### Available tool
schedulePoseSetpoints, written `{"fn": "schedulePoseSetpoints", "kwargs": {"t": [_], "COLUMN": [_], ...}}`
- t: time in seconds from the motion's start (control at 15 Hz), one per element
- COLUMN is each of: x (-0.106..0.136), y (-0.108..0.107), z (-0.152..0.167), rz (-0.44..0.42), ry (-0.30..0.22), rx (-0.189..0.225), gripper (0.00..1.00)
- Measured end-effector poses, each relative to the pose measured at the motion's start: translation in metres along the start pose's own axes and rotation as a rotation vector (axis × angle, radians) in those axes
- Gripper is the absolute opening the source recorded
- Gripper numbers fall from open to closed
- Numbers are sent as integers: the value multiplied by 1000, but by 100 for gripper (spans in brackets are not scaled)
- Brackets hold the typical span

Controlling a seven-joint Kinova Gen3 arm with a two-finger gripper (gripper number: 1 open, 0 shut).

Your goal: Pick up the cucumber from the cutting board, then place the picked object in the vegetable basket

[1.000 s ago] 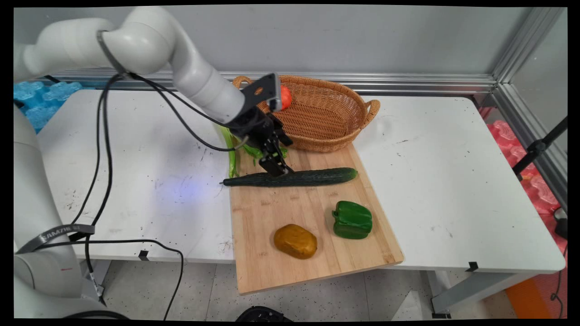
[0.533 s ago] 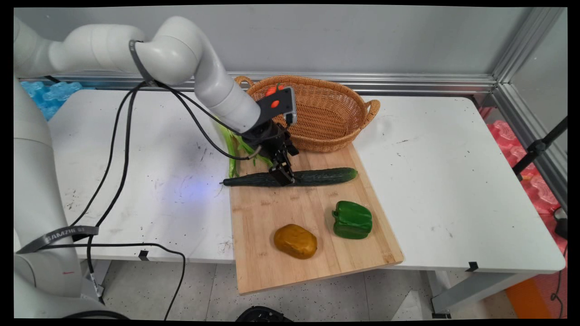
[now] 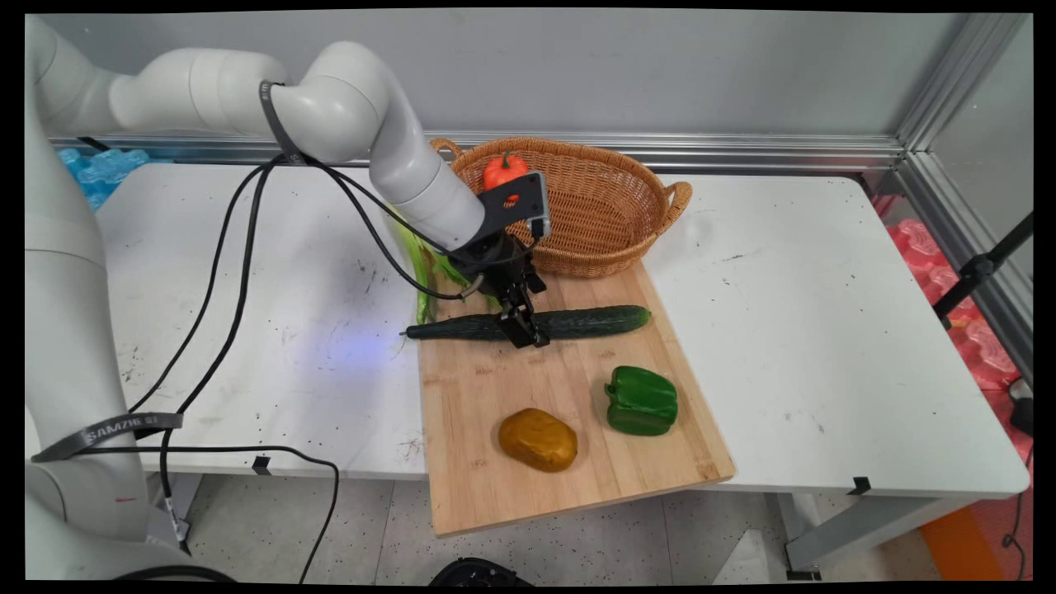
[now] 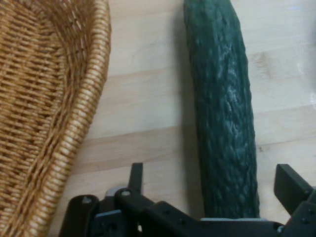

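A long dark green cucumber (image 3: pixel 594 320) lies across the far part of a wooden cutting board (image 3: pixel 569 396). My gripper (image 3: pixel 525 332) has come down over its middle. In the hand view the cucumber (image 4: pixel 222 98) runs up from between my two fingers, and the gripper (image 4: pixel 213 182) is open. One fingertip (image 4: pixel 136 174) stands clear of the cucumber on the left, the other fingertip (image 4: pixel 291 183) on the right. Neither finger visibly presses on it. The wicker basket (image 4: pixel 44 108) is close by on the left of the hand view.
The wicker basket (image 3: pixel 610 223) stands just behind the board with a red-orange vegetable (image 3: pixel 505 169) inside. A green bell pepper (image 3: pixel 642 401) and a brown potato (image 3: pixel 538 439) lie on the board's near half. Green stalks (image 3: pixel 422 285) lie at the board's far left corner.
The gripper has moved right and down, from just behind the cucumber to straddling its middle. The cucumber and the other vegetables have not moved.
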Motion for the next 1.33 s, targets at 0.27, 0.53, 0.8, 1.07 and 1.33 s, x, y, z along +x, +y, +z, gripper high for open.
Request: {"fn": "schedulePoseSetpoints", "kwargs": {"t": [0.27,0.53,0.8,1.07,1.33], "x": [0,-1,1,5,6], "y": [0,-1,-2,0,2], "z": [-1,-9,-32,-64,-108], "rz": [5,16,39,51,44], "ry": [-3,3,19,37,48], "rx": [-15,-30,-38,-33,-18], "gripper": [0,0,0,0,0]}}
